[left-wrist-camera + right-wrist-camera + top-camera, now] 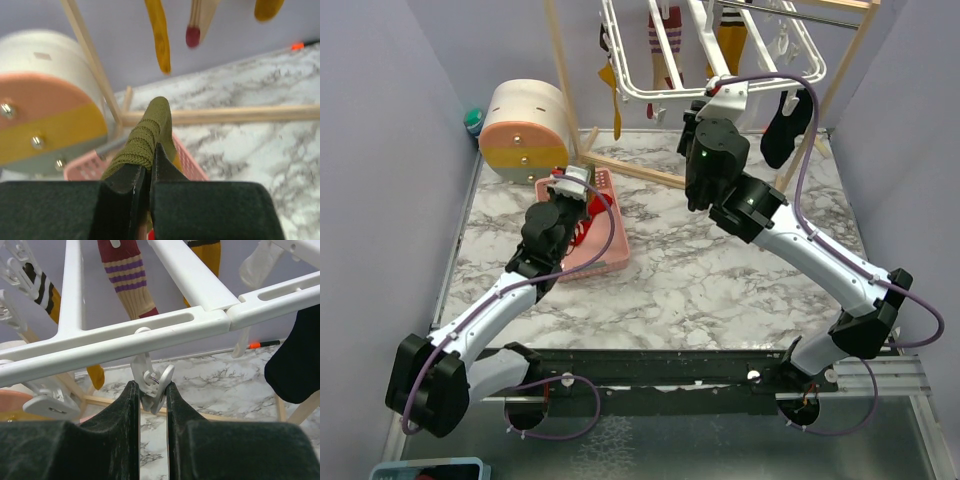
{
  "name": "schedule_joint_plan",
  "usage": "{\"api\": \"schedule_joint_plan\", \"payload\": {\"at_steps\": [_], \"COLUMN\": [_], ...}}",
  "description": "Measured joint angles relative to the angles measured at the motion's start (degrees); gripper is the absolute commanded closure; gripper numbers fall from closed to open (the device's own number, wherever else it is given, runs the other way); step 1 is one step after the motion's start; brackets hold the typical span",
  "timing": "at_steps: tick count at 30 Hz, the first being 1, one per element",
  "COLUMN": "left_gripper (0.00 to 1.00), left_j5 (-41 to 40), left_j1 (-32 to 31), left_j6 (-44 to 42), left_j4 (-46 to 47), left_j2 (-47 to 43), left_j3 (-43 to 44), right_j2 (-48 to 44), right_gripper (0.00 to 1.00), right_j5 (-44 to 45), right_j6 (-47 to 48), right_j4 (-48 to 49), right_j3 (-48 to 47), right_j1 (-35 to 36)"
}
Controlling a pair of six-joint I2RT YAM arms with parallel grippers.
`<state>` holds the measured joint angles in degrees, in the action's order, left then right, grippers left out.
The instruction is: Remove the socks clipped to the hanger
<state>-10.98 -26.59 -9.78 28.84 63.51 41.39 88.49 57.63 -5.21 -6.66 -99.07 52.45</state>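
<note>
The white hanger [650, 92] hangs at the back with socks clipped to it: a mustard one [612, 95], a red striped one [665, 40] and a black one [785, 125]. My right gripper [151, 390] is raised under a hanger crossbar [150, 335] and shut on a dangling white clip [161, 382] that holds no sock. The red striped sock [125, 275] and the black sock [295, 360] hang beyond it. My left gripper [150, 155] is shut on an olive green sock [150, 130] above the pink basket [187, 160].
The pink basket [610, 255] sits left of centre with something red inside. A round cream, orange and yellow drum [525, 125] stands at the back left. The light wooden pole rack [565, 90] surrounds the hanger, with its base rail [225, 114] lying on the marble table.
</note>
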Motion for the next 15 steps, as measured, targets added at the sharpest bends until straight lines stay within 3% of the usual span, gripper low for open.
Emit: {"api": "schedule_joint_plan", "payload": {"at_steps": [7,10,15], "left_gripper": [1.0,0.99,0.86], "left_j5": [0.5,0.5,-1.4], "left_j1": [0.0,0.0,0.0], "left_j6": [10.7,14.5,20.6], "left_j4": [-5.3,-6.5,-11.1], "left_j2": [-3.8,-3.7,-2.0], "left_j3": [-12.3,-12.7,-9.9], "right_j2": [-1.0,-1.3,-2.0], "right_gripper": [0.99,0.99,0.99], "right_j5": [-0.5,-0.7,-1.4], "right_j6": [-1.0,-1.5,-2.3], "right_j4": [-0.1,-0.1,-0.6], "right_j3": [1.5,1.7,2.2], "right_j1": [0.0,0.0,0.0]}}
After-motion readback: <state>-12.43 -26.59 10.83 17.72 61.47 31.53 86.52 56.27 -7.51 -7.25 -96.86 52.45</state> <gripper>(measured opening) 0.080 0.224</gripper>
